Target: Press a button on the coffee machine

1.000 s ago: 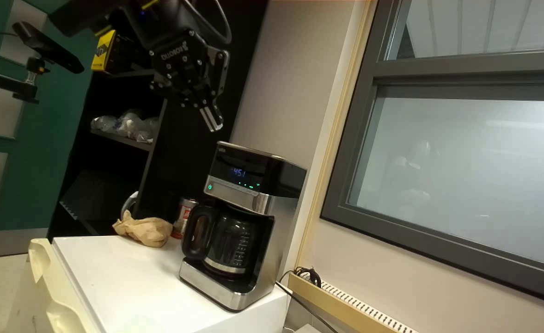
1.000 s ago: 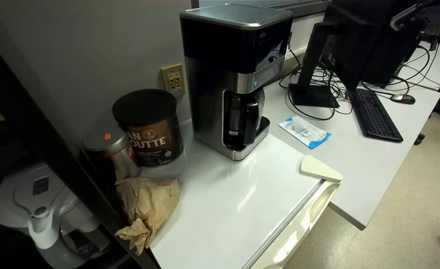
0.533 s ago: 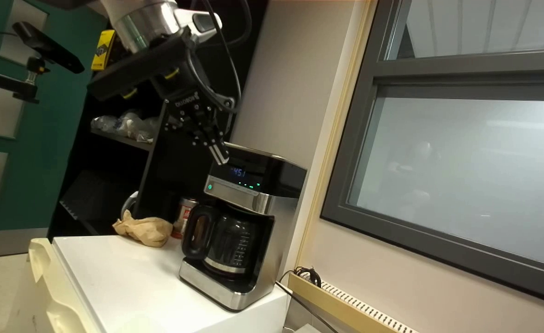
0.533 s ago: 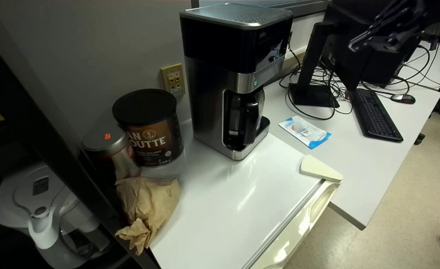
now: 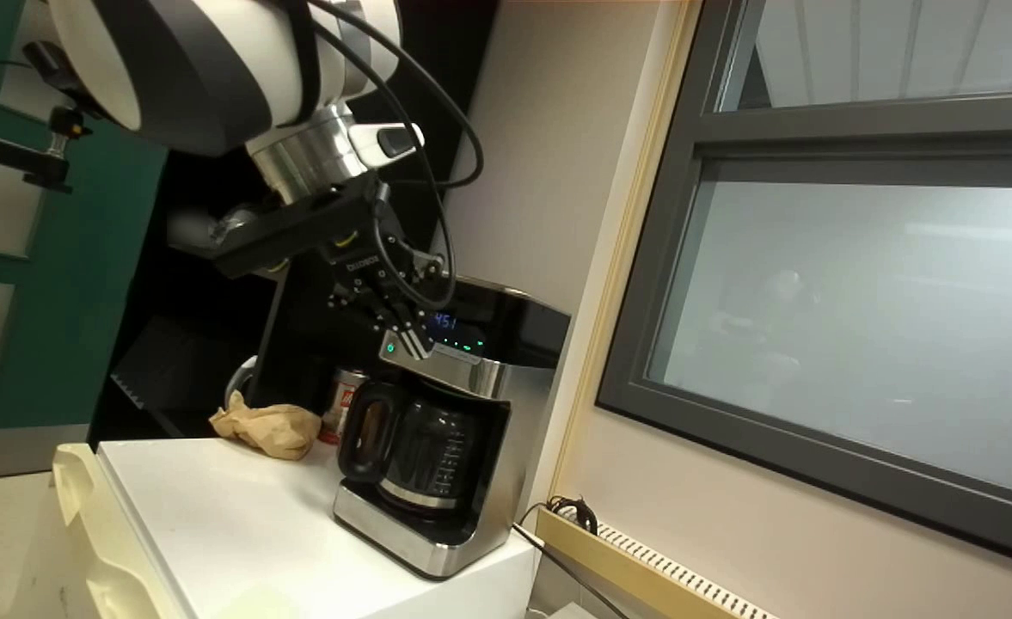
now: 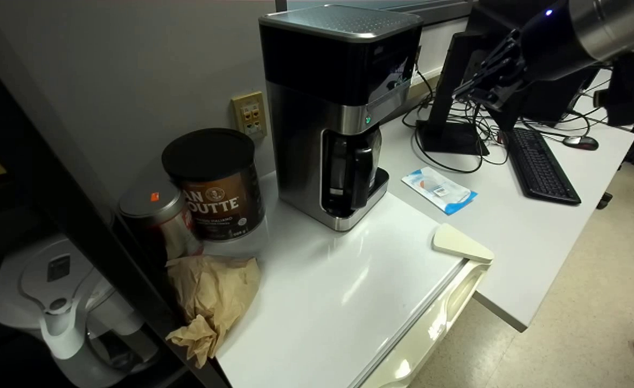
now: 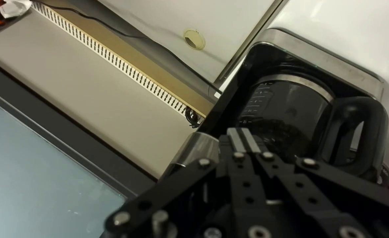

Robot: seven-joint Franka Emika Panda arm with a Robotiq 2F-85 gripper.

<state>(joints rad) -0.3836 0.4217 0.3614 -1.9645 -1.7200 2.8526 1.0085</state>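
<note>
Wrist view: fingers (image 7: 235,140) tog., nothing betw. them; tips overlap the edge of the carafe (image 7: 287,112), btns hidden here.

In an exterior view: coffee machine (image 5: 488,378) is upright on the white counter (image 5: 205,516); tips show over the lower edge of its control panel (image 5: 471,335), near the green-lit power btn (image 5: 390,347). Step in hand is prob. lining up for the press; can't tell which btn is meant. Arm (image 5: 256,69) slants down from above, wrist angled at the panel.

In an exterior view: front of the coffee machine (image 6: 317,124) & tips are apart w/ a visible gap, so no press yet, I'd say. Next move calls for a straight push in at the chosen btn w/ fingers tog., light contact, then back off; too hard cld shove the machine. Arm leans down twd it, tips by the monitor stand (image 6: 439,108) here.
</note>
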